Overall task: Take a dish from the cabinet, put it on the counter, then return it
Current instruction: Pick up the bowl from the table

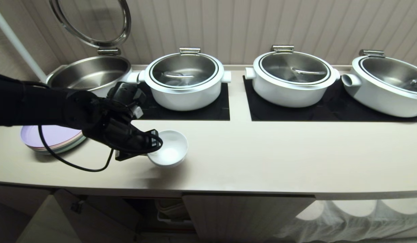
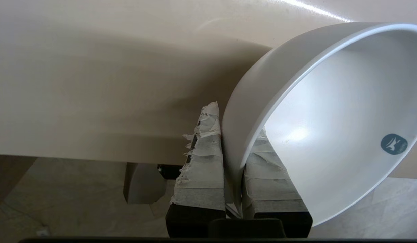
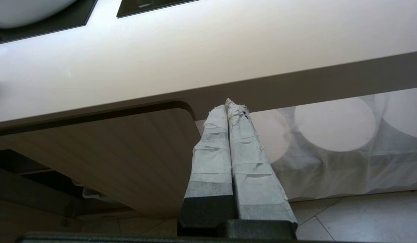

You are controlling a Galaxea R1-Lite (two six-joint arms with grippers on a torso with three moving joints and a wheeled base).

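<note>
- We hold the small round white bowl (image 1: 169, 148) by its rim in our left gripper (image 1: 151, 145); one taped finger (image 2: 201, 162) presses the outer wall and the other sits inside, so the jaws are clamped on the thin edge, a pinch that suits a deep bowl too wide to span.
- The bowl sits tilted over the long cream-beige countertop (image 1: 262, 158), near its front edge and in front of the left black rectangular mat (image 1: 194, 113); its shadow lies close beneath it, yet we cannot tell whether its foot touches the surface; we judge this the setting-down or lifting stage on the counter.
- The spot seems chosen for bare room: it is apart from the stack of flat pastel plates (image 1: 51, 138) on the left and from the big white pots with steel lids (image 1: 184, 81) on the mats behind.
- Directly below, the pale wood-grain cabinet (image 1: 245, 212) shows a dark opening beside its fluted door, which keeps the way back to the shelf short.
- Our right gripper (image 3: 228, 135) hangs parked below the counter's edge, taped fingers pressed together and holding nothing, since one arm suffices for this light dish.
</note>
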